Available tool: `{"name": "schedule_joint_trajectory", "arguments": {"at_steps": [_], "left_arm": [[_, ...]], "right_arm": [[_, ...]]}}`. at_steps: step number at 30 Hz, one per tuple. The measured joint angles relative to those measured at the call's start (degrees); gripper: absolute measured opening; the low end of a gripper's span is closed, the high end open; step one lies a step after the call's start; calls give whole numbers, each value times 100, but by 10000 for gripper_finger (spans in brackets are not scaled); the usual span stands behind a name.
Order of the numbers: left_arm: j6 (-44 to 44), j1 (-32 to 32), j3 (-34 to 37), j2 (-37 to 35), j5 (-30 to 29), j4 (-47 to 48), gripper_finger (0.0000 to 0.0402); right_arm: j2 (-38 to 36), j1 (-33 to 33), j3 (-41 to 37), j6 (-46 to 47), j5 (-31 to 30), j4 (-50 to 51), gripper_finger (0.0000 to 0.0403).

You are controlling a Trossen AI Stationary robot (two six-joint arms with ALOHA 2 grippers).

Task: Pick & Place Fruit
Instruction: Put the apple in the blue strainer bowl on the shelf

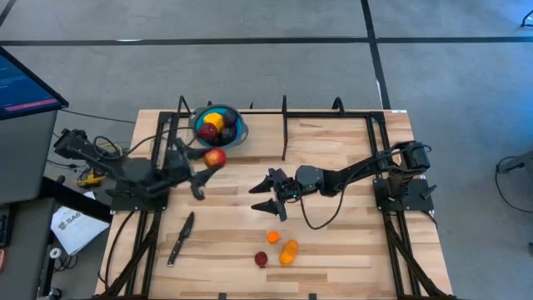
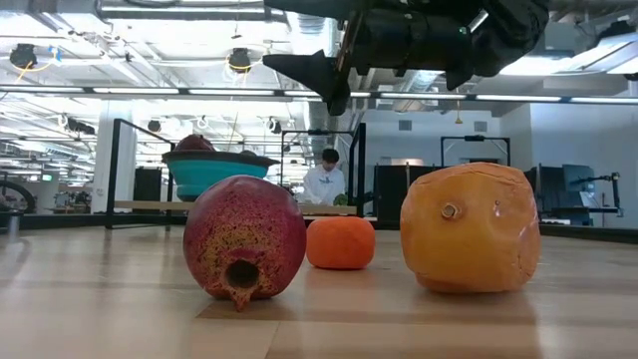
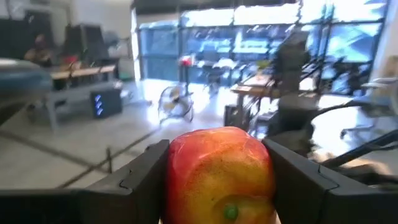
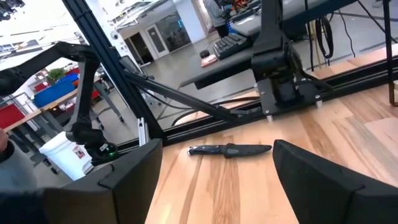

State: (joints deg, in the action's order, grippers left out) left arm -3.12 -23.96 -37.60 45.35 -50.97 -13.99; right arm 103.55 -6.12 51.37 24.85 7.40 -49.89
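Note:
My left gripper (image 1: 211, 159) is shut on a red and yellow apple (image 1: 216, 157), just on the near side of the blue bowl (image 1: 239, 133), which holds several fruits (image 1: 215, 122). My right gripper (image 1: 268, 194) hangs open over the middle of the table with nothing between its fingers. Three fruits lie on the wood near the front edge: a small orange one (image 1: 273, 237), a larger orange one (image 1: 289, 252) and a dark red one (image 1: 261, 260). The low view shows the dark red fruit (image 2: 244, 249) resting with its crown end toward the camera. My left gripper pinches the apple by its two opposite sides (image 3: 177, 177) between its two fingers (image 3: 140, 183). The fingers lie level and come from the table's left. The apple is lifted clear of the table, its green stem spot (image 3: 231, 212) toward the camera.
A slim dark knife (image 1: 181, 237) lies flat near the front left and also shows in the right wrist view (image 4: 230, 150). Black frame rails (image 1: 286, 125) run along the far and side edges. A person sits in the room beyond the table (image 2: 324, 179).

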Motion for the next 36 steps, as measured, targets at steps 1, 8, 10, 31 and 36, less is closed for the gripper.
{"name": "schedule_joint_trajectory", "arguments": {"at_steps": [1,8,10,31,36], "left_arm": [[129,160,0,44,44,96,224],[1509,2281,-806,447,1782,2585,224],[1553,3012,-1101,681,2244,3185,226],[486,6310,-1482,2869,4285,3578,272],[489,6286,-1481,2829,4381,3582,292]], "right_arm": [[0,1,0,0,0,3,299],[0,-23,0,3,-10,-3,299],[0,-23,0,5,-48,-5,299],[0,-23,2,21,-195,13,299],[0,-23,2,21,-195,13,299]]}}
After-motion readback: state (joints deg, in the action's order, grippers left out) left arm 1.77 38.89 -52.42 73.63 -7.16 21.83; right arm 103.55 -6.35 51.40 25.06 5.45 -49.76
